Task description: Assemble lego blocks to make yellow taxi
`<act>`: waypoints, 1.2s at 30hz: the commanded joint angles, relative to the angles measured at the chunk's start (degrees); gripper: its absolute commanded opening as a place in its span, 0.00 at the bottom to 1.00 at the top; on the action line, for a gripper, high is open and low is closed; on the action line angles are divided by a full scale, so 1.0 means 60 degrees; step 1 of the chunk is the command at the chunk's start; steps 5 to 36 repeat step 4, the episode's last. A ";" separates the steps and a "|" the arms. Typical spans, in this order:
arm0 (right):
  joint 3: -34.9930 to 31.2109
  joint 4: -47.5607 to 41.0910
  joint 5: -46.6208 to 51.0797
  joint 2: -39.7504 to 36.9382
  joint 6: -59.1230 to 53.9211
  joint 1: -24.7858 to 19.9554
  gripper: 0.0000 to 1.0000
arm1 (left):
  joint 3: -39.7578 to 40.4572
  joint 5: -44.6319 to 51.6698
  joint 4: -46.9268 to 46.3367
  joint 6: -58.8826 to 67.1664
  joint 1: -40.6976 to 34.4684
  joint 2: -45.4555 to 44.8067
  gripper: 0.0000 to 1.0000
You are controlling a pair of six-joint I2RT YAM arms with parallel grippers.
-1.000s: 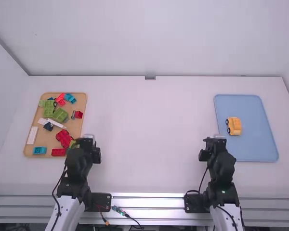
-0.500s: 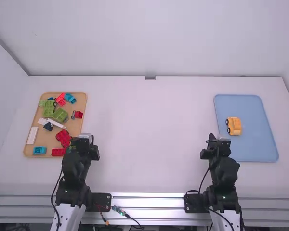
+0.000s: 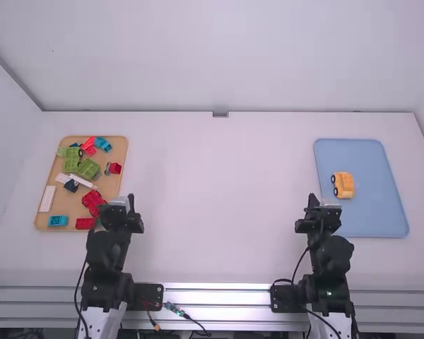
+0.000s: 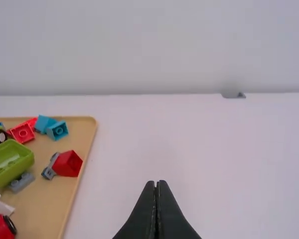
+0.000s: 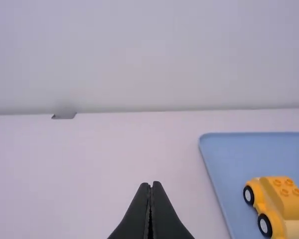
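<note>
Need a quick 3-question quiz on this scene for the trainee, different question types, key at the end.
1. Multiple choice. What rests on the blue tray?
a) a green block
b) a yellow car on wheels
c) a white piece

2. True or false. The left gripper and the right gripper are both shut with nothing between their fingers.

3. Fill the gap. The tan tray of mixed blocks sits nearer the ____ gripper.

Key: 1 b; 2 true; 3 left
</note>
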 commanded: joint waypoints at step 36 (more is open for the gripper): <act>-0.0104 -0.0064 0.0027 -0.0086 0.0020 -0.0024 0.00 | -0.0086 -0.0020 -0.0053 0.0005 -0.0016 -0.0177 0.00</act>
